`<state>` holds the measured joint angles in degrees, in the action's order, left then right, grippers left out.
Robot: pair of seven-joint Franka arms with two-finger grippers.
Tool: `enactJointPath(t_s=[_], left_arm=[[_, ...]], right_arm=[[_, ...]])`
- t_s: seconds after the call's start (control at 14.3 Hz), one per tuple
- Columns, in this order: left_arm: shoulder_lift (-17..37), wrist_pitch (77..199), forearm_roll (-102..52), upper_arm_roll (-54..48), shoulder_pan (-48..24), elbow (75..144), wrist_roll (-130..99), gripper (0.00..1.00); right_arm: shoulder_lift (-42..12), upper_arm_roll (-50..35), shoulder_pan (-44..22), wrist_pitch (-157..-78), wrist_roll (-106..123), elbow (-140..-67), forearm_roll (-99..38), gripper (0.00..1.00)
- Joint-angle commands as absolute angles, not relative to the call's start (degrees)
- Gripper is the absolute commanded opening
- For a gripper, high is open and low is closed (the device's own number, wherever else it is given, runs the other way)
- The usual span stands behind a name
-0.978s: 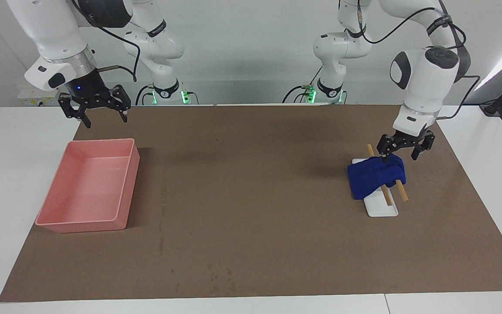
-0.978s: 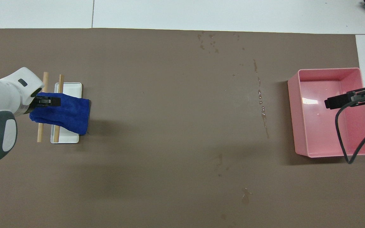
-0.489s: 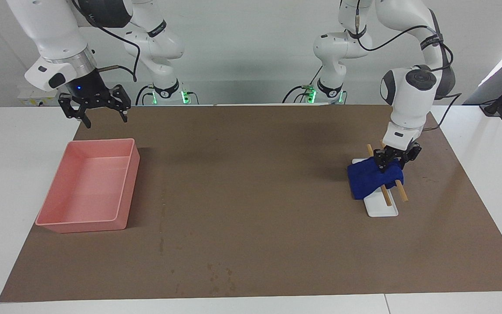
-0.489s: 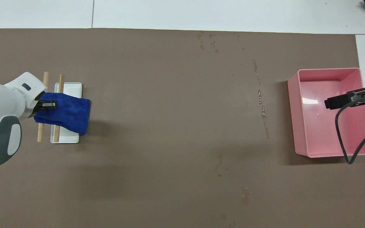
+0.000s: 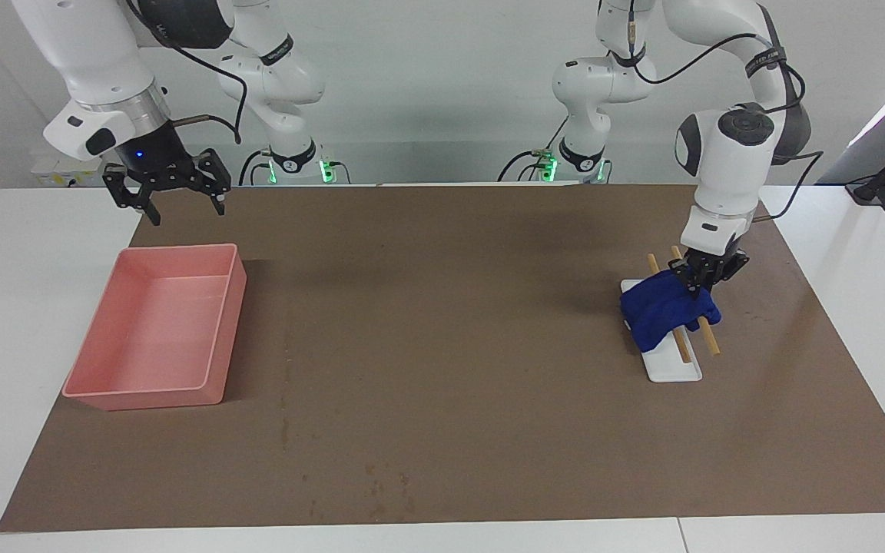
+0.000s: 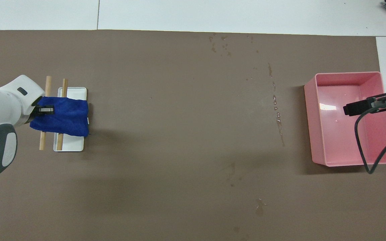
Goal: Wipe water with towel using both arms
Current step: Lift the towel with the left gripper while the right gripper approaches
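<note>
one brown mat (image 5: 458, 346) over white table (image 5: 20, 307), water streaks (image 6: 276, 110) midway. left gripper (image 5: 697, 286) pinching towel (image 5: 665, 307) draped on stick stand (image 5: 673, 367). right gripper (image 5: 167, 192) spread, waiting above pink tray (image 5: 154, 330). wide bare mat between.

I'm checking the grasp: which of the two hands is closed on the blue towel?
The left hand: it is shut on the towel draped over the stand's sticks. The right hand hangs open by the pink tray, holding nothing.
</note>
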<state>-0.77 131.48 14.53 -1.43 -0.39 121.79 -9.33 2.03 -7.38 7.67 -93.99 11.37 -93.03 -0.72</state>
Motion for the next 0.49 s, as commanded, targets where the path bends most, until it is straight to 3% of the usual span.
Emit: enactJointPath(t_s=[0.0, 0.42], left_arm=[[0.5, 125.1, 15.8, -1.8, -1.3, 116.6, -11.9, 0.00], [2.1, 109.0, -3.0, -2.1, -6.1, 103.0, -33.5, 0.00]], right_arm=[[3.7, -7.6, 8.3, -93.2, 13.4, -94.6, -0.3, 1.00], [3.7, -7.6, 8.3, -92.7, 13.0, -94.5, -0.3, 1.00]])
